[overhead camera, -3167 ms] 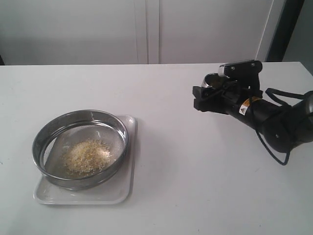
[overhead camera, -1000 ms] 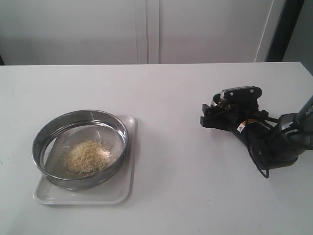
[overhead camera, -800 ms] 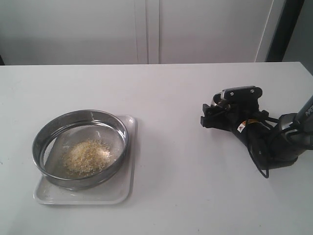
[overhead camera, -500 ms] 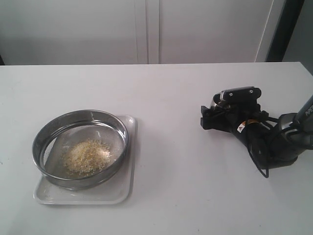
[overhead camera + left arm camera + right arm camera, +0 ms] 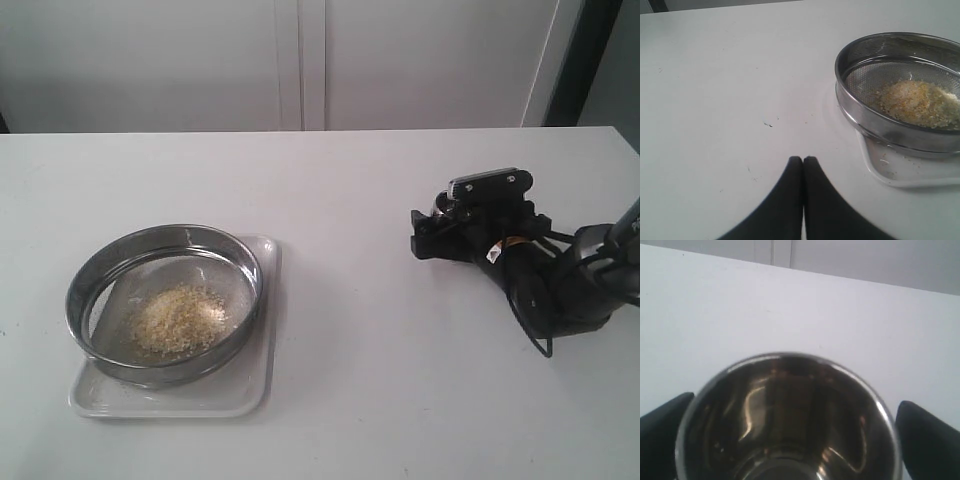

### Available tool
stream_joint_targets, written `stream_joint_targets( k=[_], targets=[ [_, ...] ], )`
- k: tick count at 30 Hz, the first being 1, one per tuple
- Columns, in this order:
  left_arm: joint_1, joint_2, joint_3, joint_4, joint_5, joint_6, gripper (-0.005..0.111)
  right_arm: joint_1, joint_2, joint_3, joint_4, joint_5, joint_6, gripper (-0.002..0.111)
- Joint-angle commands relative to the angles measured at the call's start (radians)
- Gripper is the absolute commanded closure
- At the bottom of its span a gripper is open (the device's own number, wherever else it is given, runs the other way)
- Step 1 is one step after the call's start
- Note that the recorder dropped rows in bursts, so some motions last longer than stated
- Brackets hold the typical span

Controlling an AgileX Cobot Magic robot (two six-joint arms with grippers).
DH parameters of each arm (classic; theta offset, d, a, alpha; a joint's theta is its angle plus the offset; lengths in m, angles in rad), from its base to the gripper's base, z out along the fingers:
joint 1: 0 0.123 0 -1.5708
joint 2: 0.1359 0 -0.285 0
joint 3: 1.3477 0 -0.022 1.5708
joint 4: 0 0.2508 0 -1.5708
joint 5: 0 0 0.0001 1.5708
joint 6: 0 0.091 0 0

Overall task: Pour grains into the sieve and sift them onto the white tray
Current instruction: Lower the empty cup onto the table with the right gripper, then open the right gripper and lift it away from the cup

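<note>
Golden-beige grains (image 5: 178,320) lie heaped in the fine-meshed steel sieve (image 5: 165,372), atop the white tray (image 5: 255,385).
Only the wrist views show both claws: the left gripper (image 5: 803,159) is pressed together and empty, while the right gripper (image 5: 795,401) is spread wide around a shiny round cup (image 5: 785,385).

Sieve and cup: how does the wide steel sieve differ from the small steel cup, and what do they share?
The wide, shallow round steel sieve is far broader than the small rounded steel cup. The sieve has a mesh bottom; the cup is solid. The sieve holds yellow-beige grains; the cup looks almost empty. The sieve rests on the flat white tray; the cup stands between the fingers of the right claw. Both are round, shiny steel.
</note>
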Motion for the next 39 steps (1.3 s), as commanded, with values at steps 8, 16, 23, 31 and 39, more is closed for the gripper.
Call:
stream_joint_targets(
  k=[8, 16, 23, 31, 39],
  targets=[
    [0.004, -0.005, 0.002, -0.001, -0.003, -0.002, 0.107, -0.002, -0.126, 0.001, 0.002, 0.077, -0.009, 0.007],
    [0.004, -0.005, 0.002, -0.001, -0.003, -0.002, 0.107, -0.002, -0.300, 0.003, 0.002, 0.155, -0.009, 0.007],
    [0.004, -0.005, 0.002, -0.001, -0.003, -0.002, 0.107, -0.002, -0.410, 0.003, 0.002, 0.295, 0.002, 0.027],
    [0.004, -0.005, 0.002, -0.001, -0.003, -0.002, 0.107, -0.002, -0.530, 0.003, 0.002, 0.549, 0.006, 0.108],
    [0.004, -0.005, 0.002, -0.001, -0.003, -0.002, 0.107, -0.002, -0.590, 0.003, 0.002, 0.644, 0.006, 0.108]
  ],
)
